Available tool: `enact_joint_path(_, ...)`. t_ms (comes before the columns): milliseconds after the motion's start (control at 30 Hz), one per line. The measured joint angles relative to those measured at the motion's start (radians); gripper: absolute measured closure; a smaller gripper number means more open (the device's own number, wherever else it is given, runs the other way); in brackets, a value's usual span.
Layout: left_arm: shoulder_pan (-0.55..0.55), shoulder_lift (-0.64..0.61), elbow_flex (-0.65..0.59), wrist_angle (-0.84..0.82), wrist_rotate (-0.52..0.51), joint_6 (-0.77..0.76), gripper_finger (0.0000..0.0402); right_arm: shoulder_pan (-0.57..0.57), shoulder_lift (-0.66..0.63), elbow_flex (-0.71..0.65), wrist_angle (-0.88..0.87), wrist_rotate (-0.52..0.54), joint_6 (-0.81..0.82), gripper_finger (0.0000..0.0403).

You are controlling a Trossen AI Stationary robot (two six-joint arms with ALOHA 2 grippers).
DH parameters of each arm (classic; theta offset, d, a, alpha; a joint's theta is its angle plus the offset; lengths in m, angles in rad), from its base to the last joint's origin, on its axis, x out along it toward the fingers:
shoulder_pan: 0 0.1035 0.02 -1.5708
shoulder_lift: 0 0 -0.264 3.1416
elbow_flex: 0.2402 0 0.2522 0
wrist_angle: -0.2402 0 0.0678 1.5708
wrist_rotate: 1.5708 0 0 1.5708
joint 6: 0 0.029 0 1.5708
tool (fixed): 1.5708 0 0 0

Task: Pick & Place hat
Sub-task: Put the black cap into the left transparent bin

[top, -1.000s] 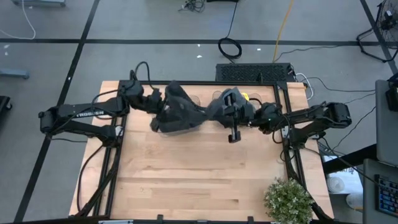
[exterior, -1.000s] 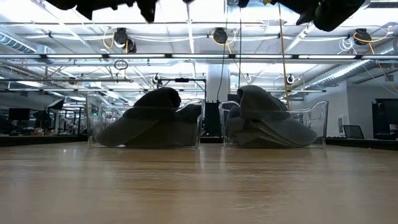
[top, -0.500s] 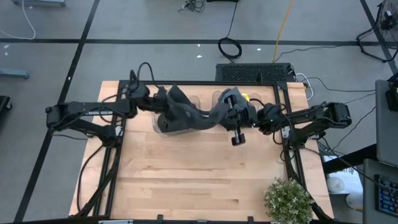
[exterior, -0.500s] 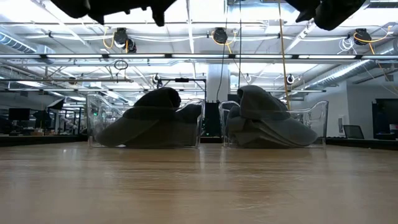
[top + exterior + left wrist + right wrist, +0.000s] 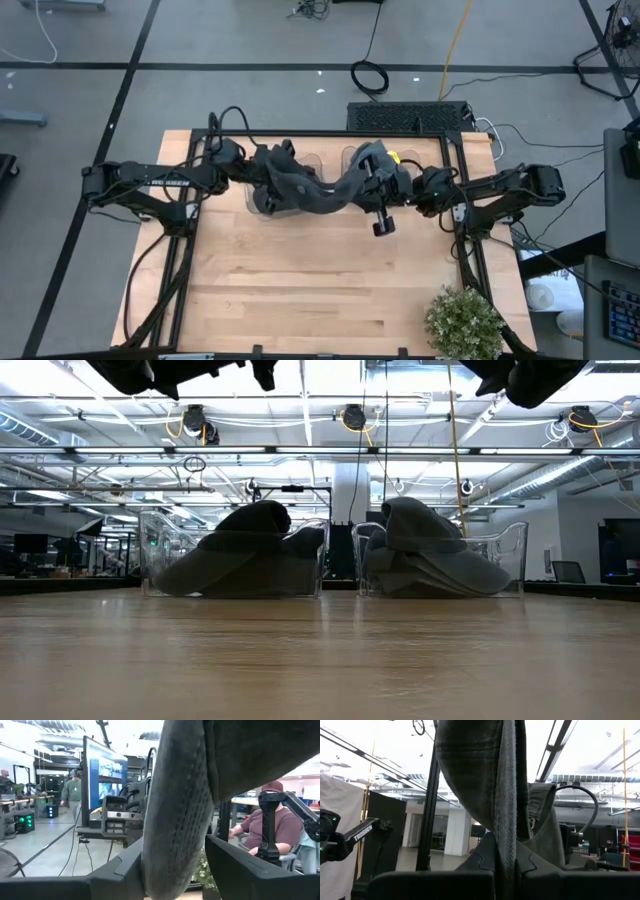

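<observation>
Across the bare wooden table (image 5: 300,280), a dark gray cloth hat (image 5: 310,185) hangs stretched in mid-air between both arms, toward twelve o'clock. The left gripper (image 5: 172,865) pinches one end of the fabric between its fingers, at the hat's nine o'clock; the right gripper (image 5: 507,865) clamps the other end, at three o'clock. Beyond, at the far edge, two clear bins (image 5: 235,555) each hold folded gray hats (image 5: 425,550).
</observation>
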Motion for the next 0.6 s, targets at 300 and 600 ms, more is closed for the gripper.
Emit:
enact_joint_path(300, -0.044, 0.0, 0.0, -0.009, 0.033, 0.026, 0.0304, -0.003, -0.002, 0.0, -0.02, 0.019, -0.027, 0.0398)
enact_joint_path(600, 0.016, -0.112, -0.001, -0.251, 0.054, -0.075, 0.0392, -0.01, -0.003, 0.0, -0.154, 0.149, -0.105, 0.0344)
